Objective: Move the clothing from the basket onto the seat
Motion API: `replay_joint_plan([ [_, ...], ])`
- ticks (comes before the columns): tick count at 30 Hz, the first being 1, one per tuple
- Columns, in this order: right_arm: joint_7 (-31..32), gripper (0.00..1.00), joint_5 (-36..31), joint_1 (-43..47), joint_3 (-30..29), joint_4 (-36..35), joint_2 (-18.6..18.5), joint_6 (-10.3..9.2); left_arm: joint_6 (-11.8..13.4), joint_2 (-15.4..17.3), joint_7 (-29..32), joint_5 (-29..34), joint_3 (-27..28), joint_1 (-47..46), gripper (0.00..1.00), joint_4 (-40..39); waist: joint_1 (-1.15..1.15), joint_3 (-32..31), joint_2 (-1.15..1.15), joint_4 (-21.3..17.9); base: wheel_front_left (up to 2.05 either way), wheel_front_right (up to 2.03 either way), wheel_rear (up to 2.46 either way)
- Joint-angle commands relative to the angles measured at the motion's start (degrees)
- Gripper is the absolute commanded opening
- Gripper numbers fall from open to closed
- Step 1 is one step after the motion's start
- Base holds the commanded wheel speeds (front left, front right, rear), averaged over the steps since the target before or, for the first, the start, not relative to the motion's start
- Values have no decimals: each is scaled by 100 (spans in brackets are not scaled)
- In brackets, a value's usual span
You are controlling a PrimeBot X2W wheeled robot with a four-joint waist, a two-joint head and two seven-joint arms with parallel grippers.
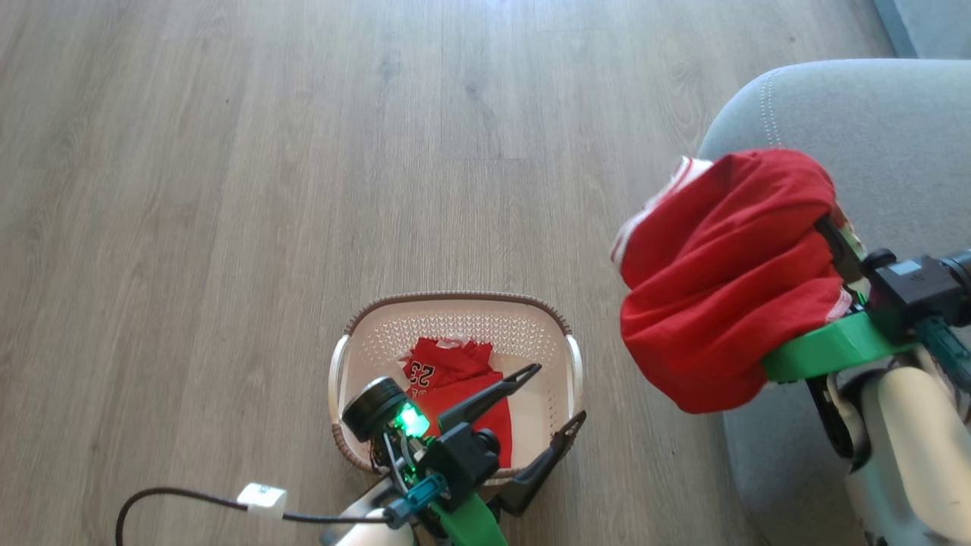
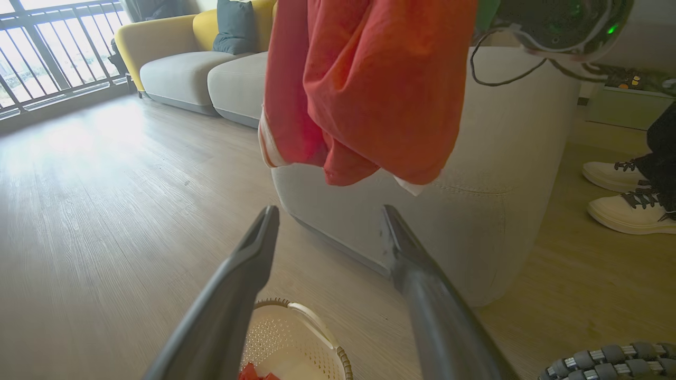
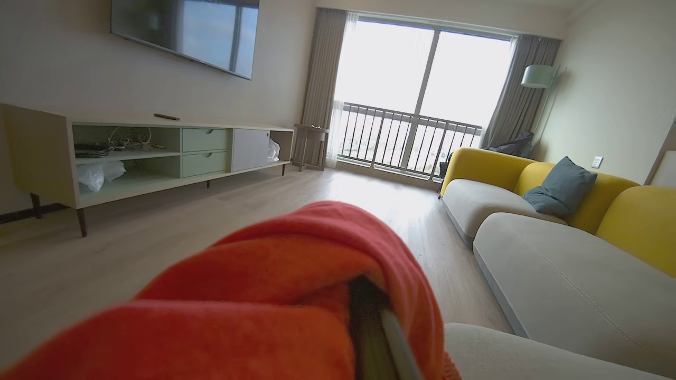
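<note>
A red garment [image 1: 721,280] hangs bunched from my right gripper [image 1: 831,227], which is shut on it at the near edge of the grey seat [image 1: 872,121]. The same garment [image 2: 364,84] dangles in front of the seat [image 2: 507,158] in the left wrist view and drapes over the right fingers [image 3: 369,327]. A second red garment with black numerals [image 1: 455,387] lies in the cream basket [image 1: 364,341] on the floor. My left gripper [image 1: 561,394] hovers open just above the basket's right half, holding nothing. The basket [image 2: 296,338] lies below its fingertips [image 2: 266,221].
Wood floor stretches around the basket. A black cable with a white plug [image 1: 262,500] lies at the lower left. A person's feet in white shoes [image 2: 628,195] stand beside the seat. A yellow sofa [image 3: 554,211] and a TV cabinet [image 3: 132,153] line the room.
</note>
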Motion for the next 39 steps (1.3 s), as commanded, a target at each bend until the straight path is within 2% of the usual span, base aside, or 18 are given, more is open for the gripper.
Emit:
replay_joint_plan([
  [1, -13, 0, -14, -112, 20, -241, 58, -2, -2, -37, -27, -28, 247, -77, 100, -147, 0, -14, 0, -13, 0, 0, 0],
  [11, -13, 0, -45, -23, -134, -321, 94, -2, -19, -5, -27, -7, 196, -23, 100, -92, 0, -40, 0, -158, 0, 0, 0],
  [20, -13, 0, -84, -40, -369, -404, 57, -2, -20, 31, -27, 14, 111, -7, 100, -141, 0, 17, 0, -568, 0, 0, 0],
  [32, -13, 0, -161, 36, -820, -644, 54, -2, -20, 84, -27, 61, -25, -139, 100, -324, 0, 364, 0, -1612, 0, 0, 0],
  [39, -13, 0, -226, 252, -1233, -806, 178, -2, -20, 169, -27, 66, -82, -199, 100, -394, 0, 499, 0, -2230, 0, 0, 0],
])
